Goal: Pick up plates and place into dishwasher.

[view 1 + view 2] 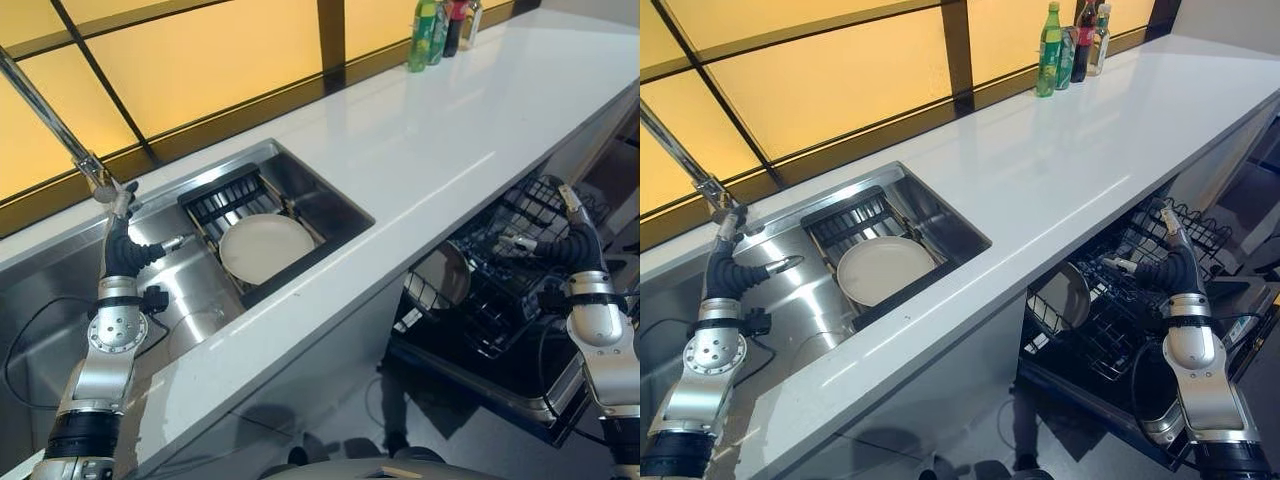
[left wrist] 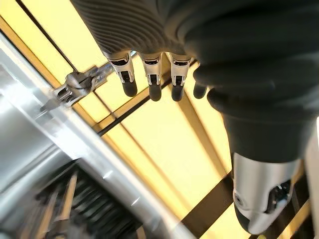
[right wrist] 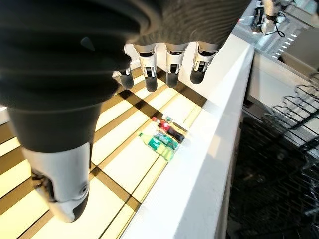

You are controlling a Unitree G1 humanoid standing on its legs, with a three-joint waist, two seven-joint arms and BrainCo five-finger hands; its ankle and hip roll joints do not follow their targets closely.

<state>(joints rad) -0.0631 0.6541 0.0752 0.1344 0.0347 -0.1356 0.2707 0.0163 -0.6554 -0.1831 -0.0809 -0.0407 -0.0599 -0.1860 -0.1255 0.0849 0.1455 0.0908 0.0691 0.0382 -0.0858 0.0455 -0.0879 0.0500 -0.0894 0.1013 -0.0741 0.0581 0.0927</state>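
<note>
A round cream plate (image 1: 265,246) lies flat on a black rack (image 1: 226,194) inside the steel sink (image 1: 322,196). My left hand (image 1: 122,252) is raised over the sink's left part, well left of the plate, fingers (image 2: 149,75) straight and holding nothing. Below the counter the open dishwasher's wire rack (image 1: 522,232) holds one plate (image 1: 444,276) standing on edge. My right hand (image 1: 578,246) hovers over that rack to the right of the plate, its fingers (image 3: 169,65) straight and empty.
A long white counter (image 1: 450,140) runs between the sink and the dishwasher. Several bottles (image 1: 438,28) stand at its far end by the window. The faucet (image 1: 62,132) slants over the sink's left side, close to my left hand.
</note>
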